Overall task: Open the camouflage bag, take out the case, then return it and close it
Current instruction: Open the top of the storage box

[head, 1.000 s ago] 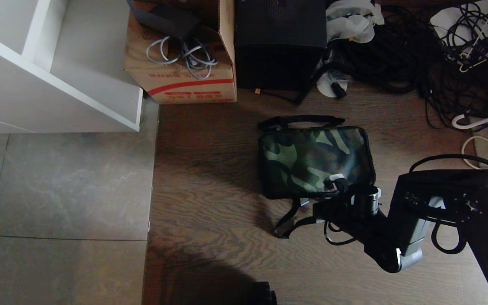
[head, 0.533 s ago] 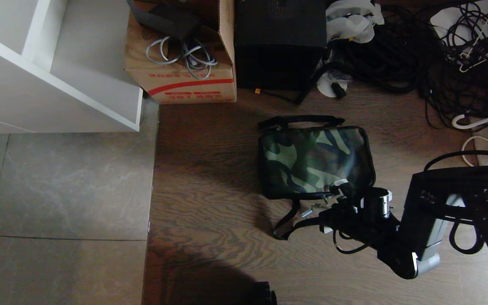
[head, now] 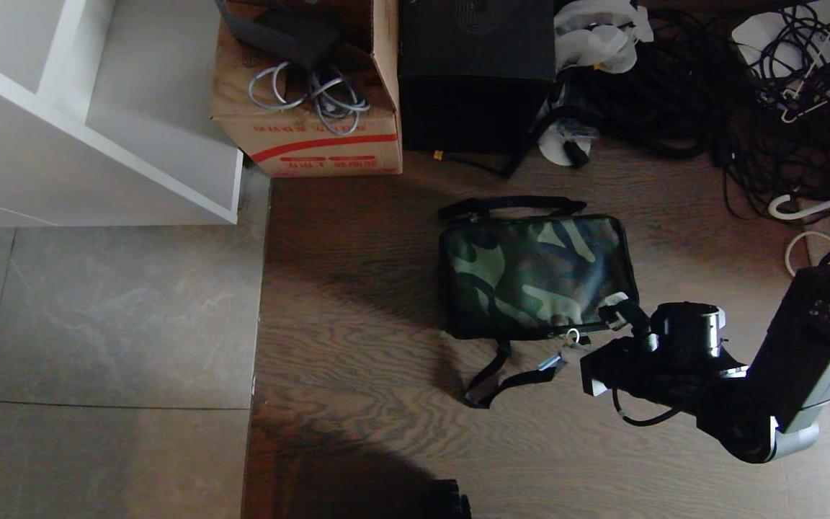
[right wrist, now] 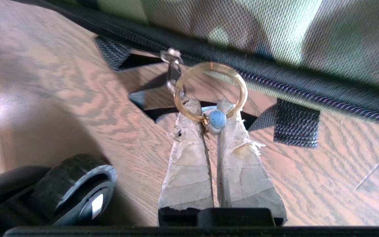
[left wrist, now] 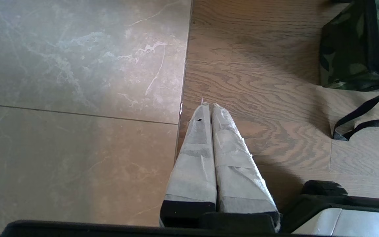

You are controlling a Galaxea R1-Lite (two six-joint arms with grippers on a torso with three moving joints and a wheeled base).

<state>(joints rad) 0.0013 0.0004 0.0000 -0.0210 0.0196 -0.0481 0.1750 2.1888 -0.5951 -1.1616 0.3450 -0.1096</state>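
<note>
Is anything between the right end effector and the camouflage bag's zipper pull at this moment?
Nothing visible. The right end effector is already shut on the gold ring of the zipper pull, beside the closed camouflage bag on the wooden floor. The left end effector hangs apart from it.
</note>
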